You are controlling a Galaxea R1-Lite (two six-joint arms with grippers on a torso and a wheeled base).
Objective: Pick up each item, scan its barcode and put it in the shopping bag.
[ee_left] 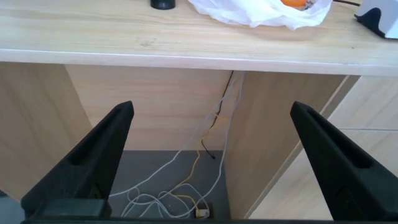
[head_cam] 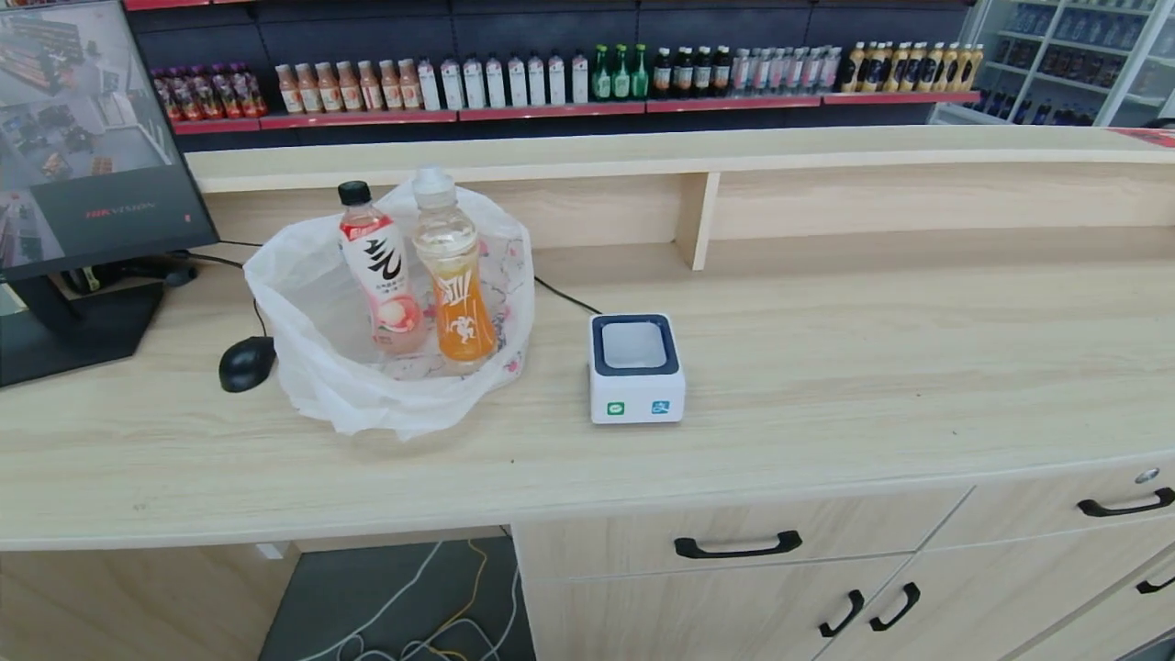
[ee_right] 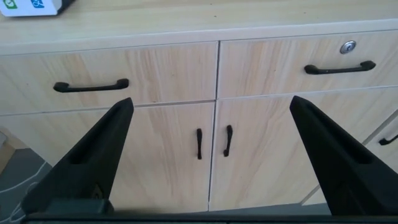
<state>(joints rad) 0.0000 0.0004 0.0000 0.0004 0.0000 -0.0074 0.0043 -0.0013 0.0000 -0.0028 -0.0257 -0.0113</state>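
Head view: white shopping bag (head_cam: 303, 303) sits open on the tabletop (head_cam: 826, 367), toward my left, w/ two bottles upright inside it. Pink bottle (head_cam: 384, 280), black cap, is on the left. Orange bottle (head_cam: 456, 285), clear cap, is just beside it on the right; can't tell if they touch. Scanner (head_cam: 636, 367), a white box w/ a dark-framed window facing up, stands on the tabletop just right of the bag, apart from it. Black mouse (head_cam: 246, 363) lies just beside the bag's left side, and a monitor (head_cam: 83, 138) on its stand is farther left. Thin black cable (head_cam: 565, 298) runs from behind the bag toward the scanner. Back shelf (head_cam: 551, 110) carries a row of drinks bottles.

Left end effector (ee_left: 211, 112) is low, just above tabletop height, fingers wide apart w/ nothing btwn them. It faces the open gap under the tabletop, where loose cables (ee_left: 174, 199) lie on the floor. Right end effector (ee_right: 211, 106) is also low, fingers wide apart and empty, facing the drawer fronts and cabinet doors (ee_right: 211, 143) w/ black handles.
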